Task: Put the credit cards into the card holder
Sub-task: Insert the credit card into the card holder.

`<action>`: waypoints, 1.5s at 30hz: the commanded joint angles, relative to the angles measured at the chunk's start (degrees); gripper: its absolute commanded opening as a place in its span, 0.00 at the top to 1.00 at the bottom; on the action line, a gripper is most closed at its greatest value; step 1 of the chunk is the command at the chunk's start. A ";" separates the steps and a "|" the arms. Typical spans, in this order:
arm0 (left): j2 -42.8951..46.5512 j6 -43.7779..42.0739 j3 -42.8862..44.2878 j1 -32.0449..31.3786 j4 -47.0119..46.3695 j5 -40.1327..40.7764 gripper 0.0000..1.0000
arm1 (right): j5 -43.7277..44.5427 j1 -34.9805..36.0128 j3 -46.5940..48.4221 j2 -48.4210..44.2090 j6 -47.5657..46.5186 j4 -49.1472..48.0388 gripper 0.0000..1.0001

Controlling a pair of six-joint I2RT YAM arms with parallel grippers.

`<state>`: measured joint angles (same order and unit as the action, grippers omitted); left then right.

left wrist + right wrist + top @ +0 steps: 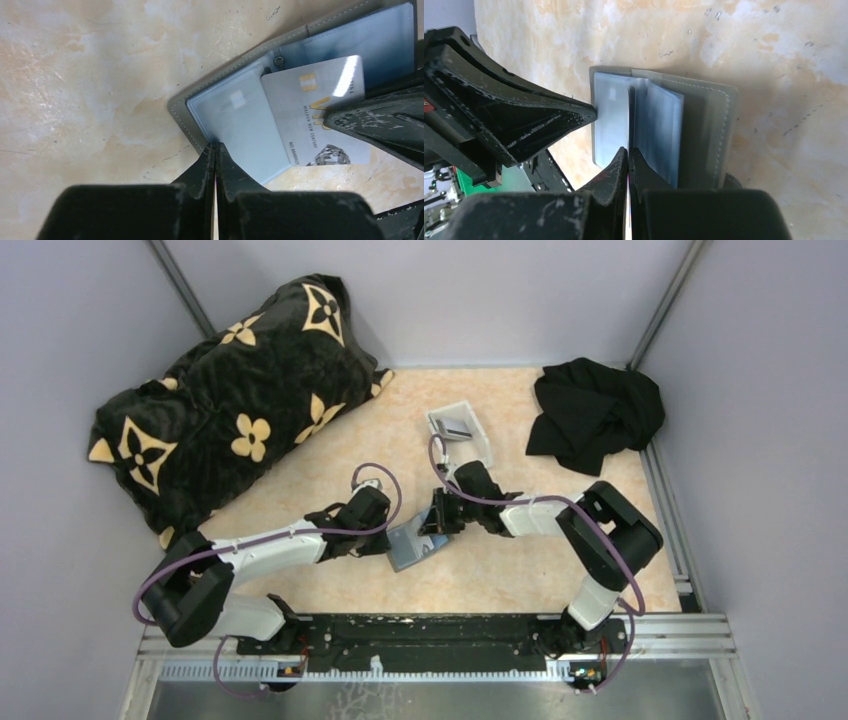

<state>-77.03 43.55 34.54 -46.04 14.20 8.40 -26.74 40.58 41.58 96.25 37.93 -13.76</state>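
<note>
A beige, marble-patterned table (500, 580) fills the middle of the top view. A large black plush pillow with yellow flower motifs (235, 410) takes up its upper left, and a crumpled black cloth (595, 415) lies at the upper right. The white-and-black left arm (270, 545) reaches in from the lower left and the right arm (590, 530) from the lower right, and the two meet just below the centre of the frame. Between them lies the small grey soft bifold card holder (408, 545), opened flat on the table with its clear plastic sleeves facing up. A small white rectangular tray (485, 445) sits above it, upper centre, with something flat and grey inside. In the left wrist view the left gripper (215, 152) has its fingers pressed together on the near edge of the card holder's clear sleeve, bottom centre of the frame. The right gripper (629, 155) is likewise pressed together, pinching a silvery credit card (305, 110) that shows only as a thin line between its fingers. From the left wrist, that card lies right of centre, with a gold chip and printed lettering, and its upper left corner overlaps the holder's sleeves.
</note>
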 commanded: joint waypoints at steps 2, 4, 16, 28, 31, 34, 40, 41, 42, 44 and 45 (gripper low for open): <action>-1.22 0.14 -1.94 -0.70 4.79 0.52 0.97 | 2.59 -1.27 -0.01 -3.88 -2.06 0.38 1.00; -1.55 0.13 -1.94 -0.67 4.71 0.43 0.97 | 3.18 -1.38 0.06 -4.36 -2.28 0.68 1.00; -2.37 -0.09 -1.33 -0.87 4.70 0.46 0.97 | 2.06 -1.55 0.95 -2.45 -2.86 0.62 1.00; -3.03 -0.39 -0.71 -0.97 4.52 0.42 0.97 | -0.58 -1.33 -1.19 0.66 -1.03 -3.59 1.00; -3.03 -0.40 -0.75 -0.98 4.52 0.44 0.97 | -0.43 -1.16 -1.44 0.93 -0.78 -4.09 1.00; -3.03 -0.31 -0.79 -0.97 4.52 0.29 0.97 | -0.57 -1.12 -1.56 1.09 -0.52 -4.41 1.00; -3.19 -0.33 -0.88 -1.07 4.46 0.52 0.97 | -0.96 -0.64 -1.18 1.56 -0.28 -4.57 1.00; -3.28 -0.33 -0.81 -1.07 4.44 0.52 0.97 | -1.11 -0.55 -1.09 1.69 -0.22 -4.65 1.00; -3.42 -0.39 -0.80 -1.03 4.44 0.56 0.97 | -1.20 -0.48 -1.07 1.71 -0.12 -4.69 1.00; -3.70 -0.41 -0.71 -1.13 4.44 0.63 0.97 | -1.29 -0.31 -1.23 1.47 0.00 -4.74 1.00; -3.82 -0.40 -0.75 -1.06 4.44 0.60 0.97 | -1.29 -0.33 -1.31 1.29 -0.02 -4.59 1.00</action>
<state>-77.91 43.86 34.98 -46.52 14.41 8.71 -26.79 39.16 40.49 96.77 37.76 -17.21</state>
